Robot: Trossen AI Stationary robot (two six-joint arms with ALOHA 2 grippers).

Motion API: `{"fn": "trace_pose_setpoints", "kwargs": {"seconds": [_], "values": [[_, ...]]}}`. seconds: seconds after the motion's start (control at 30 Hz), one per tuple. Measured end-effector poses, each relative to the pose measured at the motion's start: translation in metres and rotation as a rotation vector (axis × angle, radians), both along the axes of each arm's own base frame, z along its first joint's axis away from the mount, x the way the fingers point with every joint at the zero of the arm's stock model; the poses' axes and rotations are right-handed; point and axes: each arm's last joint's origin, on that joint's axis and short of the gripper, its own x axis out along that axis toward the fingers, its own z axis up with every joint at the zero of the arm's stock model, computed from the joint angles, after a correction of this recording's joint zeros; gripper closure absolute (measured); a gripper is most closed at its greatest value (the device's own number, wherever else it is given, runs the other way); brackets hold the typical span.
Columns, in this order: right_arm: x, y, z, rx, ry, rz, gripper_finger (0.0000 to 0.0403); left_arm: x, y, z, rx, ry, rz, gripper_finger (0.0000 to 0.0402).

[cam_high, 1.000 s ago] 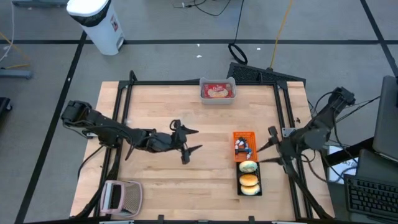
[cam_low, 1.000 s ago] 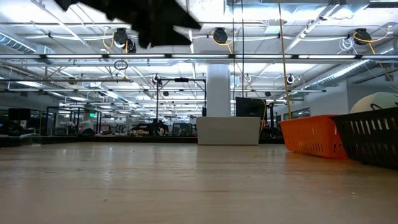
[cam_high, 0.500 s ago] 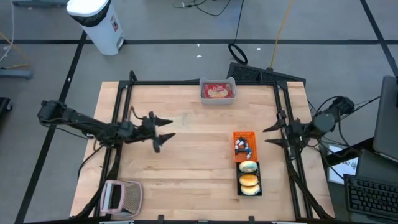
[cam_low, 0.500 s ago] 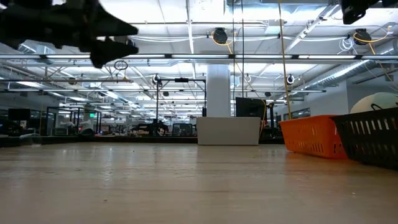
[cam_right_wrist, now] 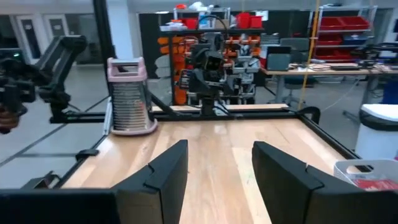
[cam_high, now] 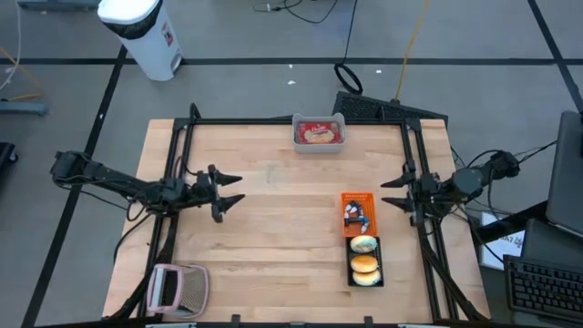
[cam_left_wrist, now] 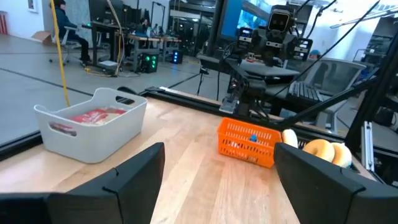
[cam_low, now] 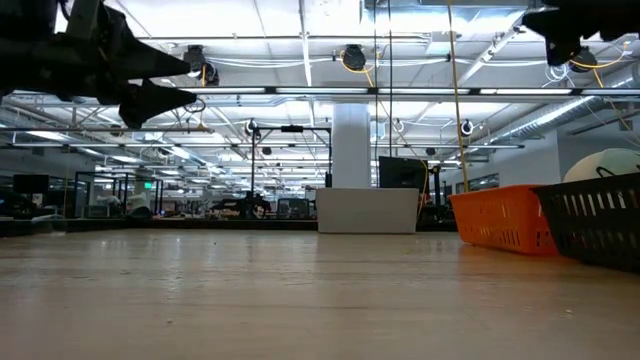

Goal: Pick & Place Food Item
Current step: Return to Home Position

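Two tan donuts (cam_high: 365, 266), at least, lie in the black bin (cam_high: 351, 273), which sits by the right edge of the table (cam_high: 273, 246), close to the corner opposite the grey bin (cam_high: 296, 132) and end to end with the orange basket (cam_high: 357, 195). Judgement: they look light and rounded, probably soft or hollow, perhaps slick on top. The best hold would be a gentle pinch across the outer sides of the ring, from above, as the bin walls block a side approach. The left gripper (cam_high: 239, 189) hangs above the table's left edge, fingers spread wide, nothing between them. The right gripper (cam_high: 384, 191) hangs at the right edge beside the orange basket, likewise parted and empty. Against the frame a second earlier, the left gripper has drawn back from mid-table toward the left edge and the right arm has folded back outward, while the bins and their contents are unmoved.
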Motion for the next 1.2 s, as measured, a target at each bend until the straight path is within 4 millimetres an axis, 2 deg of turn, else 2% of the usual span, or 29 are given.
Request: {"fn": "trace_pose_setpoints", "kwargs": {"seconds": [0.37,0.53,0.83,0.97,1.03,1.2], "values": [[0.008,-0.007,-0.038,0.031,-0.041,-0.119,0.0236,-0.001,0.000,-0.002,-0.001,0.007,0.000,0.0092],[0.013,-0.010,-0.056,0.052,-0.065,-0.084,0.0236,-0.001,0.000,-0.002,0.028,0.013,-0.010,0.0091],[0.016,-0.025,-0.064,-0.006,-0.023,-0.139,0.0236,0.000,-0.002,-0.003,0.040,0.016,-0.079,0.0091],[0.020,-0.031,-0.077,-0.028,0.001,-0.179,0.0236,0.000,-0.002,-0.003,0.027,0.014,-0.089,0.0091],[0.021,-0.035,-0.082,-0.017,-0.017,-0.212,0.0236,0.000,-0.002,-0.003,0.026,0.013,-0.088,0.0091],[0.021,-0.039,-0.075,0.011,-0.122,-0.253,0.0236,0.000,-0.002,-0.003,0.033,0.016,-0.076,0.0091]]}}
